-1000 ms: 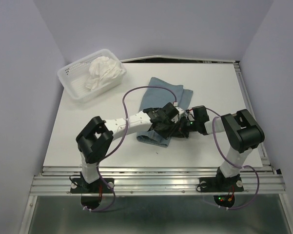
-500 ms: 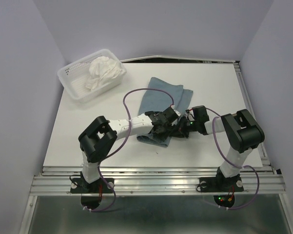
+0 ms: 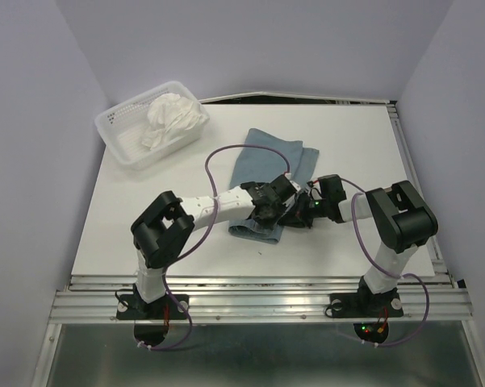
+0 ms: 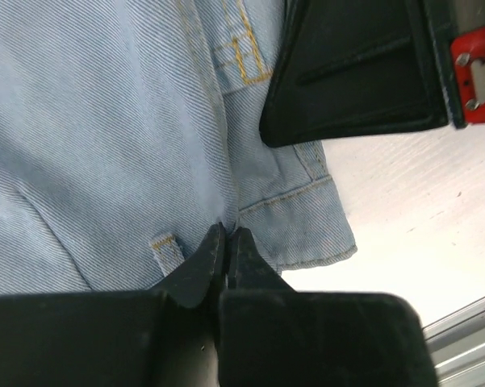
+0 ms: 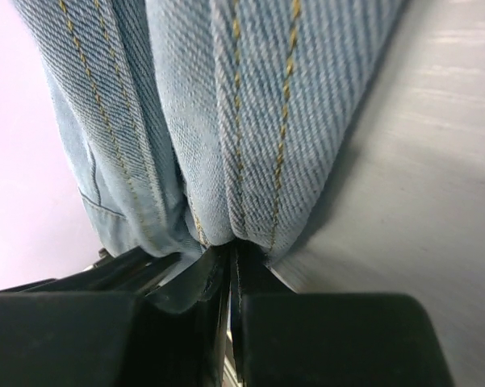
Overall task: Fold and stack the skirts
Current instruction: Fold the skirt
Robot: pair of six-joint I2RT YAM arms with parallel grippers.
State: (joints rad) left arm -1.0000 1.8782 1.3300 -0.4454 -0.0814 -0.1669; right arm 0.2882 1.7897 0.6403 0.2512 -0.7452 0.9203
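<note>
The dusty blue-grey skirt [image 3: 268,165] lies on the white table [image 3: 145,218] in the middle, its near end bunched between both grippers. My left gripper [image 3: 268,213] is shut on a fold of it by a belt loop, as the left wrist view [image 4: 228,234] shows on the cloth [image 4: 105,121]. My right gripper [image 3: 295,214] is shut on a stitched seam of the same skirt [image 5: 266,97], its tips [image 5: 231,246] pinching the cloth. The two grippers almost touch. The white ruffled skirt [image 3: 171,118] lies crumpled in the basket at the back left.
The white plastic mesh basket [image 3: 121,141] stands at the table's back left corner. The right gripper's black body [image 4: 355,72] fills the upper right of the left wrist view. A purple cable [image 3: 226,153] loops over the skirt. Walls close in left, right and behind.
My left gripper has dropped slightly and closed from partly open to shut on the skirt. The right arm has hardly moved.
</note>
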